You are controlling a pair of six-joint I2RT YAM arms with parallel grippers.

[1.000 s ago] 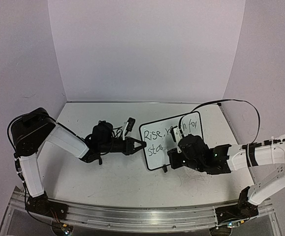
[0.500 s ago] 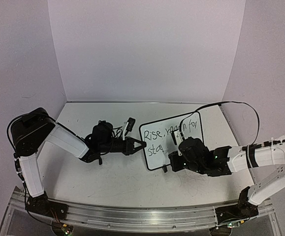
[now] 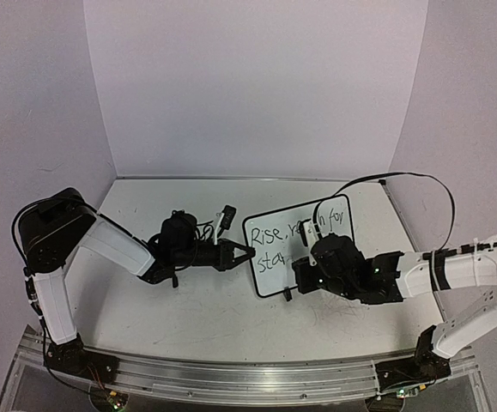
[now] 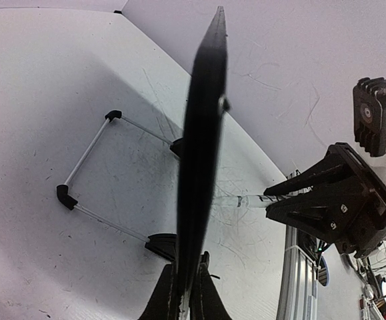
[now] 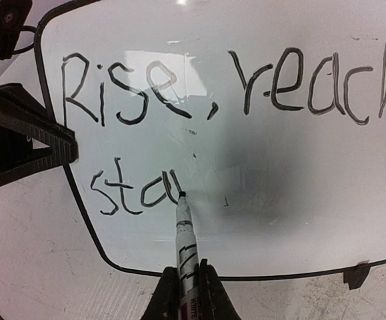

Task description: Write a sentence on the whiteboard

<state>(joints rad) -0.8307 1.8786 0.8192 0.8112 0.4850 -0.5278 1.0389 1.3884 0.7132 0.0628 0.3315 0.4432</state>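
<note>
The whiteboard is stood on the counter, its left edge clamped by the left tool. A marker is clamped in the right tool, its tip set on the whiteboard just after "sta" of the sentence.

on the whiteboard the sentence reads "rise, reach for" in its upper line. the lower line reads "sta".

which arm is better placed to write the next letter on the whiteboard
Right. The right jaws are shut on the marker, its tip at the whiteboard just after "sta" in the sentence; the left jaws are clamped on the board's edge, steadying it.
</note>
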